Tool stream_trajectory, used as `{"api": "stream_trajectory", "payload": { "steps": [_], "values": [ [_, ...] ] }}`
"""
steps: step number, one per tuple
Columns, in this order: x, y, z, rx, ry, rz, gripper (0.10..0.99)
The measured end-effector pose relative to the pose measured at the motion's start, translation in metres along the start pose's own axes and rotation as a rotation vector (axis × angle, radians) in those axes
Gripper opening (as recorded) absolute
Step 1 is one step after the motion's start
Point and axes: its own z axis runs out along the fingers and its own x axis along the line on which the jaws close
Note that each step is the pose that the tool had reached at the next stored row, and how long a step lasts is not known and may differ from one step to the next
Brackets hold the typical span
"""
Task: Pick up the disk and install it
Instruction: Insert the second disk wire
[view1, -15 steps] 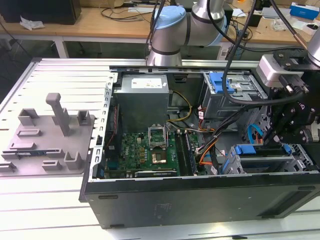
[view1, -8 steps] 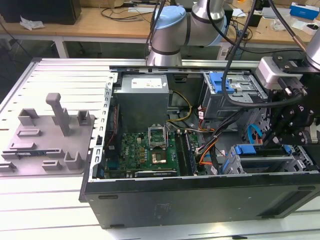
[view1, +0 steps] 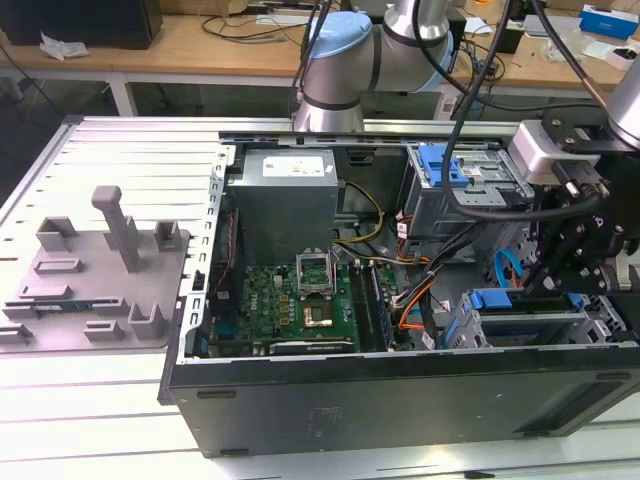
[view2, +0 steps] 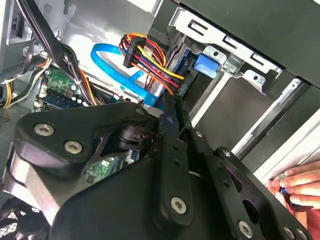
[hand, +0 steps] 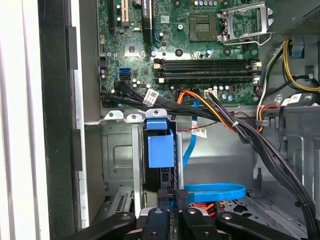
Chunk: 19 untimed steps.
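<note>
At the drive cage (view1: 520, 325) in the corner of the open computer case, on the exterior view's right, we see the tool (view1: 548, 275) reaching down into the chassis. Its two fingers are drawn together but stopped just short of meeting, so we read it as most likely holding something thin.

In the first wrist view the tool (hand: 175, 192) sits just beside the near end of the disk (hand: 160, 147). We cannot tell whether the tips touch it. The disk stands on edge in a slot of the cage (hand: 117, 155), its blue carrier end facing the tool. Its long axis runs straight ahead of the fingers and deeper into the bay, toward the motherboard (hand: 200, 50).

In the second wrist view the same line holds, with the fingers (view2: 172, 112) pointing at the blue carrier (view2: 192, 57). We judge the disk to be partly seated, since the carrier end stands proud of the cage.

A blue data cable (hand: 210, 191) loops close beside the tool, and a bundle of power leads (view2: 150, 60) hangs near the disk. A person's hand (view2: 300, 187) rests at the case edge.
</note>
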Motion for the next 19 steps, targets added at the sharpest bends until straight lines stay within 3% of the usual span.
{"api": "stream_trajectory", "payload": {
  "steps": [3,4,6,7,8,12,19],
  "values": [
    [-0.0001,0.0000,0.0001,0.000,-0.0010,-0.002,0.161],
    [-0.0001,0.0000,-0.0030,0.000,-0.0022,-0.002,0.161],
    [-0.0009,-0.0001,-0.0190,0.000,-0.0005,-0.003,0.235],
    [-0.0017,-0.0001,-0.0364,0.000,-0.0004,-0.002,0.235],
    [-0.0024,-0.0001,-0.0420,0.000,-0.0005,-0.002,0.235],
    [-0.0026,0.0001,-0.0420,0.000,0.0005,-0.003,0.106],
    [-0.0025,0.0014,-0.0420,0.000,0.0025,-0.003,0.106]
  ]
}}
